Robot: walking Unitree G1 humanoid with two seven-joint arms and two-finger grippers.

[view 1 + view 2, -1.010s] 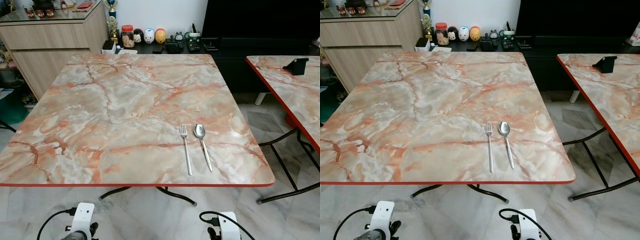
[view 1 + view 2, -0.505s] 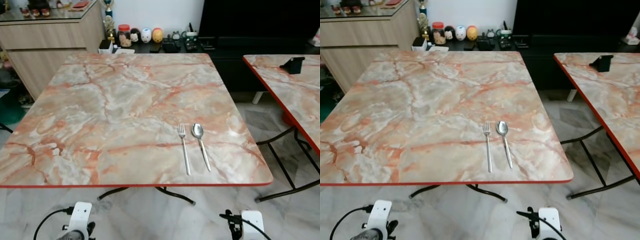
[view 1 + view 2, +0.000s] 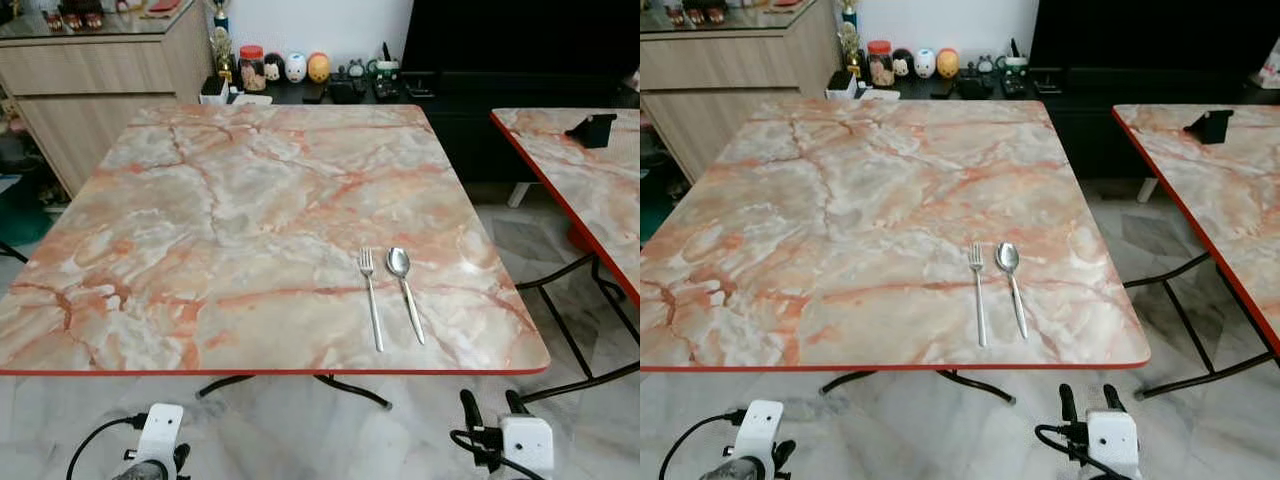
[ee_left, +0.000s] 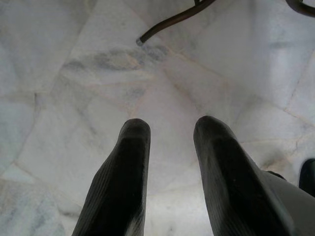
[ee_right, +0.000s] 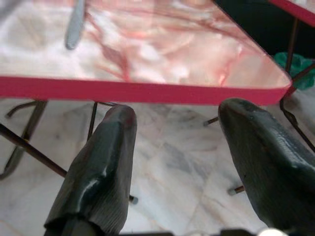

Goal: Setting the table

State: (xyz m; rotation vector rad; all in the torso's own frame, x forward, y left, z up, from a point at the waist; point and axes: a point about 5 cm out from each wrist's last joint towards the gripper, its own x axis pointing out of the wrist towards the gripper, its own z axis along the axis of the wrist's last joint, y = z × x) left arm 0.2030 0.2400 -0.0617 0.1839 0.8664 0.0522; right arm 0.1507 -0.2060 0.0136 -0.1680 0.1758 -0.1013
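Left gripper [image 4: 170, 130] hanging over pale marble floor [image 4: 74, 88], pointing down at it. Two black fingers [image 4: 123, 182] standing apart, gap between them showing floor, nothing held. Dark curved metal table leg [image 4: 170, 20] resting its foot on floor beyond fingertips. Grey veins and tile seams running across floor.

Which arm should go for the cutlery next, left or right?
Right, probably. The right gripper, jaws open, sits below the table edge near the silver metal fork and silver metal spoon; the left gripper points at the floor.
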